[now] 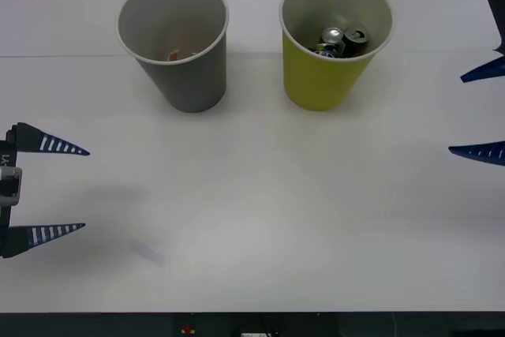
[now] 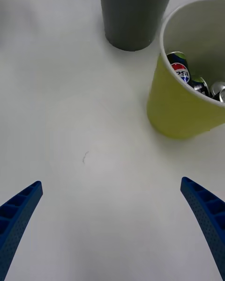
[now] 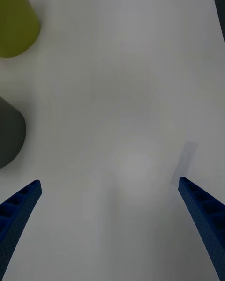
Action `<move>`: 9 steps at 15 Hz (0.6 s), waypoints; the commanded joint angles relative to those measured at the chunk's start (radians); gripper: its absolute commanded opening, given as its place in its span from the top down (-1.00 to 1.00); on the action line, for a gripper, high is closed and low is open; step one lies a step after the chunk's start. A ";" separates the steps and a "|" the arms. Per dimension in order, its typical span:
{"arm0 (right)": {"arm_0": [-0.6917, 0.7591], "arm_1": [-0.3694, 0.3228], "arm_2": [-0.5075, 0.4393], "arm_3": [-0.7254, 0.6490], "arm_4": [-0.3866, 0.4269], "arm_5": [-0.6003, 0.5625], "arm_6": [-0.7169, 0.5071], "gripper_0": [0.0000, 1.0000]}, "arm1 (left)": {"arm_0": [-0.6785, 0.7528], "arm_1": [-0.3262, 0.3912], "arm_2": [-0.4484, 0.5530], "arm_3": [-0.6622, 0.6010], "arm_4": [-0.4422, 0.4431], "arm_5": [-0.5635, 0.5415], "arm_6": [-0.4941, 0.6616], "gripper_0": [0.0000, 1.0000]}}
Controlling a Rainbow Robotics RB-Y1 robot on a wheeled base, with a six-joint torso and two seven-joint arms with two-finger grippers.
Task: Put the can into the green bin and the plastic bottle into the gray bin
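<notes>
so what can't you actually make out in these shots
- Gray bin, front view: something small and orange at the bottom, too small to identify.
- Cans in the green bin: the wall hides their lower parts, count unclear.
- Right tool, front view: cut off by the edge.
- Left tool: its arm is cut off.

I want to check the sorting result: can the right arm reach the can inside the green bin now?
Probably yes: the right end effector is open beside the green bin, nothing stands between them, and the can lies under the open rim.
</notes>
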State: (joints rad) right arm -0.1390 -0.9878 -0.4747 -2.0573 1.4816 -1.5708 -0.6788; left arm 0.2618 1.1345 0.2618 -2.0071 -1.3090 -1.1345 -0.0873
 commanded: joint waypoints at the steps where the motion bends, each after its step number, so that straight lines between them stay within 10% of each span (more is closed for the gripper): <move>1: 0.068 0.001 -0.025 0.003 -0.021 0.000 0.091 -1.00 | 0.000 0.000 0.000 0.000 0.000 0.000 0.000 -1.00; 9: 0.141 0.001 -0.002 0.097 -0.070 0.000 0.331 -1.00 | 0.000 0.000 0.000 0.000 0.000 0.000 0.000 -1.00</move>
State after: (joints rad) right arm 0.0016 -0.9866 -0.4815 -1.9657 1.4128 -1.5708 -0.3559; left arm 0.2618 1.1345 0.2618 -2.0071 -1.3090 -1.1345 -0.0873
